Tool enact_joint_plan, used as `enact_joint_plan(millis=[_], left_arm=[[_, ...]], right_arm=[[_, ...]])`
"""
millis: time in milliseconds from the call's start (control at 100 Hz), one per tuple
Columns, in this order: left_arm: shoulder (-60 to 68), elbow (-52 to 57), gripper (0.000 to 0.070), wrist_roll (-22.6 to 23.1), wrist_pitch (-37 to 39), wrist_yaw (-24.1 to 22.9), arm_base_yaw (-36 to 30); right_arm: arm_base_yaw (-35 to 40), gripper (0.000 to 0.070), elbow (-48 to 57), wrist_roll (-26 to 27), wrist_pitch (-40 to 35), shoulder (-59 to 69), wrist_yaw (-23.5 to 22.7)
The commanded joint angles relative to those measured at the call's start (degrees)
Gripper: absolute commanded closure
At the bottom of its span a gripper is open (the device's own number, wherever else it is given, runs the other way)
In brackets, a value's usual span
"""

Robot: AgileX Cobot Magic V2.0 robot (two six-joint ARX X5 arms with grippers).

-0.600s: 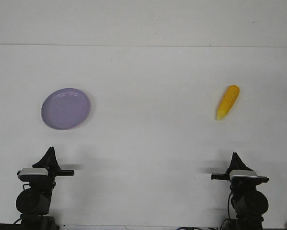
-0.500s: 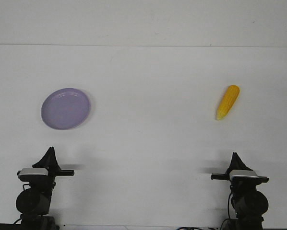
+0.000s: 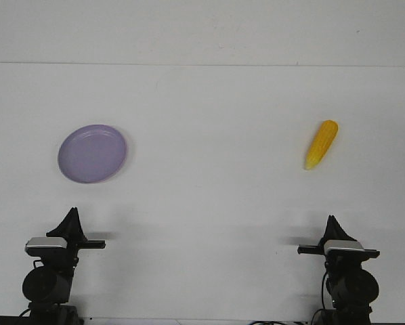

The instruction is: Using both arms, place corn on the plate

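Observation:
The corn [image 3: 322, 144] is a yellow-orange cob lying on the white table at the right, its paler tip pointing toward me. The lavender plate [image 3: 93, 154] sits flat and holds nothing at the left of the table. My left gripper [image 3: 72, 218] points forward near the front left edge, a little in front of the plate. My right gripper [image 3: 332, 222] points forward near the front right edge, a short way in front of the corn. Both look closed to a single point and hold nothing. Neither touches the corn or the plate.
The white table [image 3: 209, 122] runs back to a seam with the white wall. Silver-grey wrist blocks and black arm bases stand at the front corners.

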Motion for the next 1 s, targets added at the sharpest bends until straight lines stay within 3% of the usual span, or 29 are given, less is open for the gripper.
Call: enact_joint_plan(millis=[0,100,210,290,330,390,450,640,780,990], left_arm=[[-0.15,-1.18,0.0685,-4.66,0.63,-0.02,0.09],[-0.15,-1.18,0.0685,-5.66,2.08,-0.04,0.09],[-0.13,-0.66,0.0687,-14.91,4.15,-0.04,0.09],[0.92,2.29,0.0668,-18.32,2.73,-0.04,0.09],[1.99,4.66,0.0579,-18.95,1.09,-0.04,0.09],[4.68,9.01,0.0364,-19.80,-1.38,-0.17,0.09],[8.57,14.05,0.0275,-20.20,-4.52,-0.26,0.11],[26.03,31.93,0.0278,-13.84,-17.40,-2.38,0.96],[41.72,41.55,0.0278,-10.75,-20.81,-2.60,5.18],[65.29,51.36,0.0280,-10.32,-19.91,6.29,15.93]], right_arm=[[-0.13,0.0682,-0.17,0.17,0.59,0.02,-0.02],[-0.13,0.0682,-0.17,0.17,0.59,0.02,-0.02],[-0.13,0.0682,-0.20,0.17,0.59,0.02,-0.02],[-0.13,0.0683,-0.17,0.17,0.59,0.02,-0.02],[-0.13,0.0682,-0.17,0.17,0.59,0.02,-0.02],[-0.13,0.0682,-0.17,0.17,0.59,0.02,-0.02],[-0.13,0.0682,-0.17,0.17,0.59,0.02,-0.02],[-0.13,0.0682,-0.17,0.17,0.59,0.02,-0.02],[-0.13,0.0682,-0.17,0.17,0.59,0.02,-0.02],[-0.13,0.0683,-0.17,0.17,0.59,0.02,-0.02]])
